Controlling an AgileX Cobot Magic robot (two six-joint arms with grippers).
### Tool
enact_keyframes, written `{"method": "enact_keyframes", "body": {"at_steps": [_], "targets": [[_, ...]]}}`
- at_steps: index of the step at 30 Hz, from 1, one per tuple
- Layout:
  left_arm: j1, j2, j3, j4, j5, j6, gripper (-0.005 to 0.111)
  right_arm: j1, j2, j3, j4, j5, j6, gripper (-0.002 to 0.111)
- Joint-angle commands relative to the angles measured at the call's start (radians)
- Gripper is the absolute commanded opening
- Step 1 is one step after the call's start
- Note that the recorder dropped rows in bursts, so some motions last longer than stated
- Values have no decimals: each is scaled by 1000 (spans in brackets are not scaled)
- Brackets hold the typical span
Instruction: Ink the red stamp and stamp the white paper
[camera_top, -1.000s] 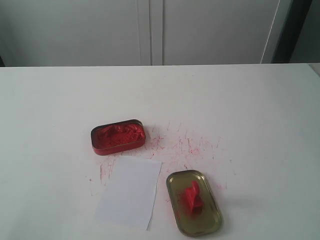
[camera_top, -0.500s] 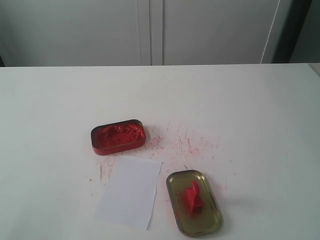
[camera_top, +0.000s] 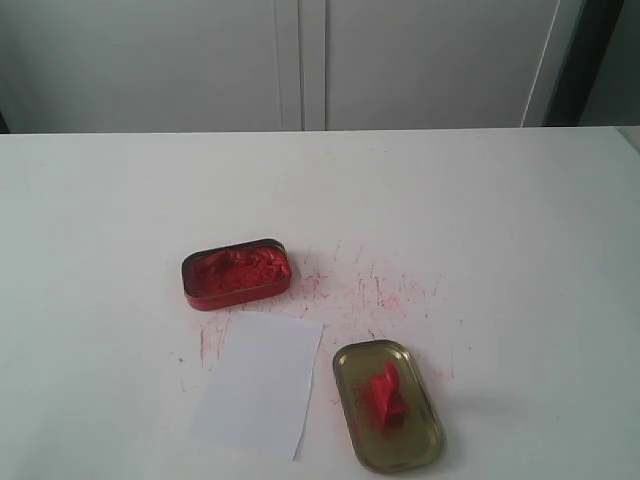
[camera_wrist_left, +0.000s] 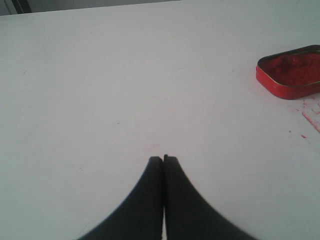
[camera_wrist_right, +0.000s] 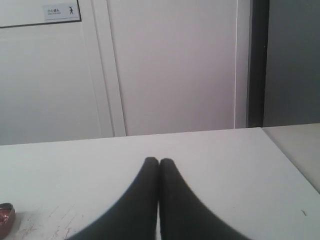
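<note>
Red stamp (camera_top: 384, 395) lying in lid (camera_top: 418, 432) | likely light, stiff, small (maybe ink-slick) | best pinched at narrow knob | both jaws closed, empty

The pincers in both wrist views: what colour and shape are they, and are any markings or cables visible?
The left pincer and the right pincer look alike: each has two plain matte black fingers, broad at the base and curving in to narrow blunt tips. No markings or cables show.

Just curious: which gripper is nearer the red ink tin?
Left, probably: the red ink tin lies ahead of the left gripper; the right gripper faces the wall, well aside.
</note>
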Motion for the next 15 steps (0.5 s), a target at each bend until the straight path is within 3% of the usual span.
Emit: {"method": "enact_keyframes", "body": {"at_steps": [1,15], "targets": [[1,-4,4,0,-1,-2,0,3,89,-68,-3,78,3,0],[1,-4,4,0,-1,-2,0,3,406,-276,28,316,3,0]]}}
